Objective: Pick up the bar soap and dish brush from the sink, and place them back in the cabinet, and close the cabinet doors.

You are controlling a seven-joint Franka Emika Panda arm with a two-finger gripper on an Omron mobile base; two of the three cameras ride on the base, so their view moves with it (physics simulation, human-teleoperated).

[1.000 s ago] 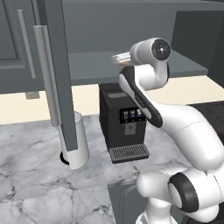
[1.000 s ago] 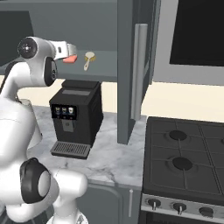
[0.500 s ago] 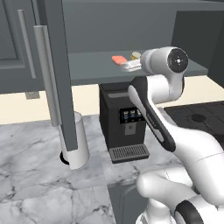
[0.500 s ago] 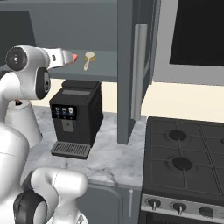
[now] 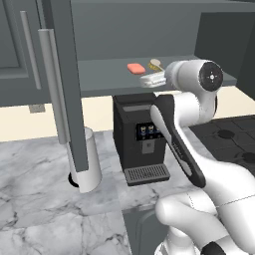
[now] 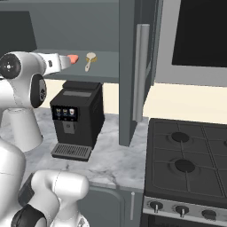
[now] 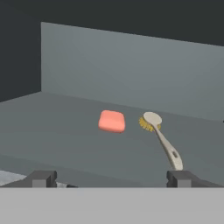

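Bar soap [image 7: 112,121]: lay flat on the cabinet [image 5: 109,74] shelf, dish brush [image 7: 160,138] just beside it. Soap judged light, rigid, slippery; brush best taken mid-handle. End effector [image 7: 111,178]: jaws wide, empty, at the shelf's front edge. Cabinet doors [image 6: 133,71] stood open.

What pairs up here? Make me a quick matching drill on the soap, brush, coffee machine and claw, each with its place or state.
Things:
1. soap
2. brush
3. coffee machine
4. claw

Places or states:
A. on the counter, under the cabinet shelf
B. open and empty, just in front of the shelf
C. lying on the shelf, coral coloured
D. lying on the shelf beside the coral block, with a pale handle

Pairs: 1-C, 2-D, 3-A, 4-B
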